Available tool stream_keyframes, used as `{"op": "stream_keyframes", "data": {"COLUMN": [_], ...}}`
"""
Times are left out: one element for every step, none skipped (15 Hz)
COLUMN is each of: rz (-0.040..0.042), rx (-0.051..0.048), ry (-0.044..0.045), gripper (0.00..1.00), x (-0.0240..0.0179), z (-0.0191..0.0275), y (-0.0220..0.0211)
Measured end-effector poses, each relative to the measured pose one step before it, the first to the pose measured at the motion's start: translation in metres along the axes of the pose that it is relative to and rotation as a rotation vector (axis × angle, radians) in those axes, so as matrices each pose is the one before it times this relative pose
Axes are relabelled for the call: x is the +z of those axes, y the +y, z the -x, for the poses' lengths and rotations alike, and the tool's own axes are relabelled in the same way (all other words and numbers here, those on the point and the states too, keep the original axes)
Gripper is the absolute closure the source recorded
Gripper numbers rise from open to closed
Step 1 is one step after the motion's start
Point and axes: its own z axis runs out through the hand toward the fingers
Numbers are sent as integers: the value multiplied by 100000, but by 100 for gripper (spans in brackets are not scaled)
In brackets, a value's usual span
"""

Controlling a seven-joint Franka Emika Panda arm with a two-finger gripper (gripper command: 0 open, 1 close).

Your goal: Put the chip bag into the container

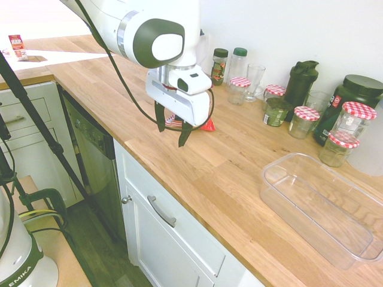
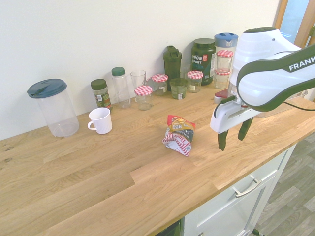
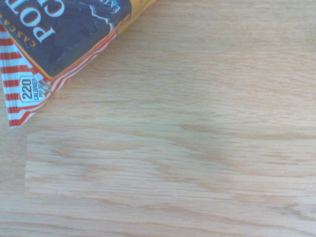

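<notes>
The chip bag (image 2: 179,133) lies crinkled on the wooden counter, red-orange and dark blue with red-and-white stripes at one end. My gripper (image 2: 232,140) hangs open just above the counter beside the bag, on the side toward the front edge, with nothing between its fingers. In the first exterior view the gripper (image 1: 172,128) hides most of the chip bag (image 1: 208,125); only a red corner and some stripes show. A striped corner of the chip bag (image 3: 59,34) also fills one corner of the wrist view. The container (image 1: 323,209), a long clear tub, sits empty further along the counter.
Along the wall stand jars with red-checked lids (image 1: 306,121), dark bottles (image 1: 301,81), a glass (image 1: 254,81) and spice jars (image 1: 219,66). A white mug (image 2: 101,120) and a clear pitcher with a blue lid (image 2: 51,107) stand at the far end. The counter's front edge (image 1: 179,197) is near.
</notes>
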Motion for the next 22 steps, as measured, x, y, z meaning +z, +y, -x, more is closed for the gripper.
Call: {"op": "stream_keyframes", "data": {"rz": [1,-79,-35,-45,-233,-149,-7,-30,8,576,693,555,1052,1613,1809,2050,2104,1723,1568,1563,1339,1160], "rx": [212,159,48,-279,-1123,-1395,-1559,-1643,-1838,-2243,-2364,-2304,-2050,-1883,-2028,-2157,-2190,-1620,-1261,-734,-437,-244], "ry": [-130,-31,424,873,1061,1107,1128,912,1151,1372,1284,1539,1560,1164,1130,1142,906,901,907,720,209,67], "gripper": [0,0,0,0,0,0,0,0,0,0,0,0,0,0,0,0,0,0,0,0,0,0], "x": [42,-16,-117,-255,-379,-496,-530,-539,-536,-578,-526,-346,-56,97,203,324,247,135,265,415,565,576], "z": [-58,-49,87,280,501,723,775,797,858,727,458,202,-115,-294,-329,-334,-238,-347,-385,-406,-438,-409], "y": [47,24,-230,-588,-952,-1449,-1597,-1680,-1901,-1824,-1797,-1765,-1567,-1363,-1312,-1206,-1130,-949,-816,-627,-509,-452]}}
